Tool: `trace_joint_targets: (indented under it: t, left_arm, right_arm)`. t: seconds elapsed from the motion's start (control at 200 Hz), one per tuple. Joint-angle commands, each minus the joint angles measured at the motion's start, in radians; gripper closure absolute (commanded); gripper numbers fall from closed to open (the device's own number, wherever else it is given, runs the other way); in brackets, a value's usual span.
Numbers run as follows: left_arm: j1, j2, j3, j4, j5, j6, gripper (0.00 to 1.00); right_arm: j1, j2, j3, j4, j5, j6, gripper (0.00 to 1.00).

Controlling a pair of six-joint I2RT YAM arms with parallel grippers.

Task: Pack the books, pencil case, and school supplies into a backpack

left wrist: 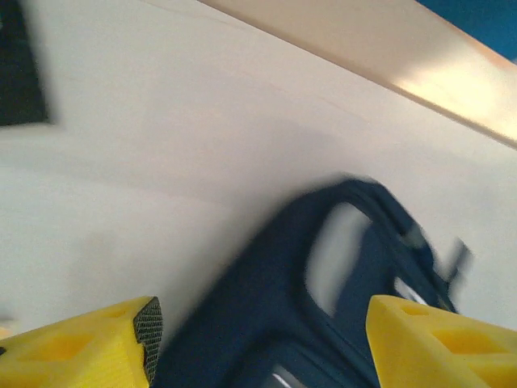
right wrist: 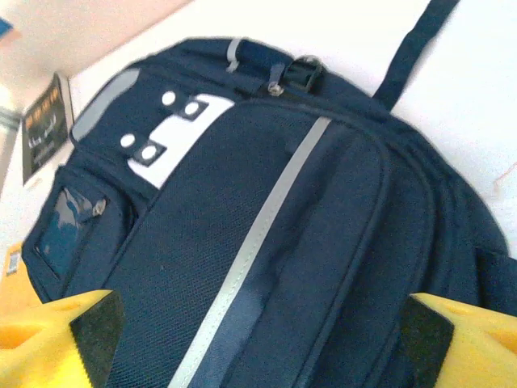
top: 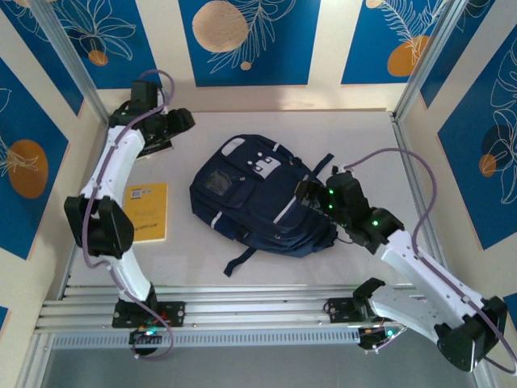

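Backpack lies flat, we judge for reach from both sides; our right gripper and left gripper gape wide, holding nothing

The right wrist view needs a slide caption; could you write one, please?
Open yellow fingers frame the navy backpack, its pale stripe running between them.

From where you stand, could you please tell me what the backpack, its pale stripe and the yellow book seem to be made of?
Backpack: woven synthetic fabric, matte, by the fine mesh-like weave. Pale stripe: probably reflective tape, smooth grey sheen. Yellow book: likely paper cover, flat and thin; finish unclear.
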Motion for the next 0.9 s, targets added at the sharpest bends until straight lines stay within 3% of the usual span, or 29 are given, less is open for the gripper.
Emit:
trace_joint_targets:
  t: [0.0,0.1,0.23,0.325,0.51,0.655,0.895]
  left_arm:
    - [0.075,0.133,0.085,-0.055,-0.160,-0.058,0.32]
    - [0.129,0.265,0.194,-0.049,-0.122,-0.069,0.33]
    - [0.144,0.503,0.525,-0.176,-0.168,-0.038,0.35]
    - [0.151,0.634,0.674,-0.173,-0.141,-0.057,0.35]
    - [0.215,0.770,0.695,-0.051,-0.012,-0.221,0.32]
    - [0.228,0.845,0.711,-0.064,0.060,-0.316,0.30]
    - [0.223,0.925,0.735,-0.153,0.056,-0.396,0.29]
  right_arm:
    - [0.014,0.061,0.046,0.078,-0.077,-0.061,0.10]
    - [0.023,0.140,0.065,0.117,-0.124,-0.088,0.10]
    - [0.031,0.233,0.083,0.144,-0.176,-0.093,0.11]
    - [0.034,0.289,0.080,0.178,-0.232,-0.102,0.12]
    - [0.039,0.361,0.097,0.194,-0.276,-0.078,0.13]
    - [0.041,0.382,0.108,0.190,-0.268,-0.073,0.13]
    - [0.039,0.361,0.122,0.161,-0.265,-0.068,0.13]
